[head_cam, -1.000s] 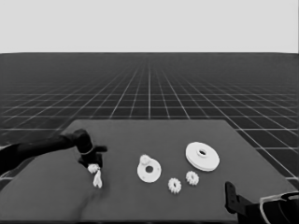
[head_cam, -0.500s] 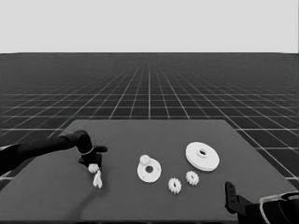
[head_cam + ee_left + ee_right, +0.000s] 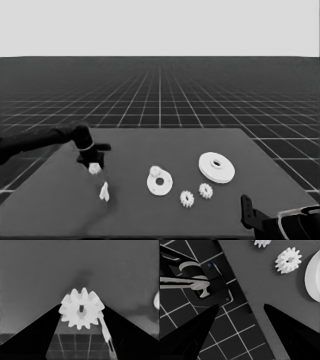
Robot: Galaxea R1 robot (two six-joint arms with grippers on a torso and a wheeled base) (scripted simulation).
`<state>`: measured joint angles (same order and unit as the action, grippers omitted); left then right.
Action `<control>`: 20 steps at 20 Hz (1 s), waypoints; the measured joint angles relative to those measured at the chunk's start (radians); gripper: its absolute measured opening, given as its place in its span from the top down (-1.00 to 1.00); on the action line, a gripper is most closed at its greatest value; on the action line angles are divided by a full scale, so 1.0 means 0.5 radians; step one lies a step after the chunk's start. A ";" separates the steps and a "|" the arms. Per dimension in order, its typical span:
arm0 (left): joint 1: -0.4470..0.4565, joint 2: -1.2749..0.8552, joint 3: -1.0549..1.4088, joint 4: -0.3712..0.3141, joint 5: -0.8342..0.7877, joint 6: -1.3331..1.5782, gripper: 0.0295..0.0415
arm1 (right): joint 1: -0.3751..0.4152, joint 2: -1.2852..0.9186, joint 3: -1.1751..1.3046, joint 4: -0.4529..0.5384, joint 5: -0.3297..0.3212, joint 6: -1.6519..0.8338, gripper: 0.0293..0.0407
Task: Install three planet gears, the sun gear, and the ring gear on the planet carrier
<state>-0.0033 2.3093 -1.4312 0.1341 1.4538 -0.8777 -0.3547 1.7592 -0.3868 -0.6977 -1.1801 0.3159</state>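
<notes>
My left gripper (image 3: pixel 93 161) hangs over the table's left part, shut on a small planet gear (image 3: pixel 94 169). In the left wrist view that gear (image 3: pixel 81 312) sits clamped between both fingers, just above the table. The thin white piece (image 3: pixel 104 191) lies just below it. The smaller round part (image 3: pixel 161 184) lies mid-table with one gear (image 3: pixel 155 171) on its far left rim. Two loose gears (image 3: pixel 186 198) (image 3: pixel 205 190) lie to its right. The larger round part (image 3: pixel 216 167) rests farther right. My right gripper (image 3: pixel 248 212) waits open at the lower right corner.
The right wrist view shows the table's edge, the floor grid, dark machinery (image 3: pixel 207 287) with blue lights, a gear (image 3: pixel 288 260) and a round part's rim (image 3: pixel 313 277). The table's near edge runs well below the two loose gears.
The gear at the left gripper has risen and shifted slightly left, away from the thin white piece, which stays put. The right arm has not moved.
</notes>
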 joint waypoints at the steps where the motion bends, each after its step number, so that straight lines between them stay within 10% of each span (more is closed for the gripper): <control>1: -0.007 -0.001 0.001 -0.006 0.005 0.000 0.72 | 0.000 0.000 0.000 0.000 0.000 0.000 -0.61; 4: -0.014 -0.001 0.002 -0.013 0.010 0.000 0.72 | 0.000 0.000 0.000 0.000 0.000 0.000 -0.61; 7: 0.021 0.851 0.375 0.114 0.202 -1.245 0.72 | 0.000 0.000 0.000 0.000 0.000 0.000 -0.61; 14: 0.030 1.244 0.080 0.110 0.221 -1.312 0.72 | 0.000 0.000 0.000 0.000 0.000 0.000 -0.61; 20: 0.357 1.288 -0.113 0.434 0.162 -1.178 0.72 | 0.000 0.000 0.000 0.000 0.000 0.000 -0.61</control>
<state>0.1752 2.9531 -1.4879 0.3512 1.5347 -1.4669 -0.3547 1.7592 -0.3868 -0.6977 -1.1801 0.3159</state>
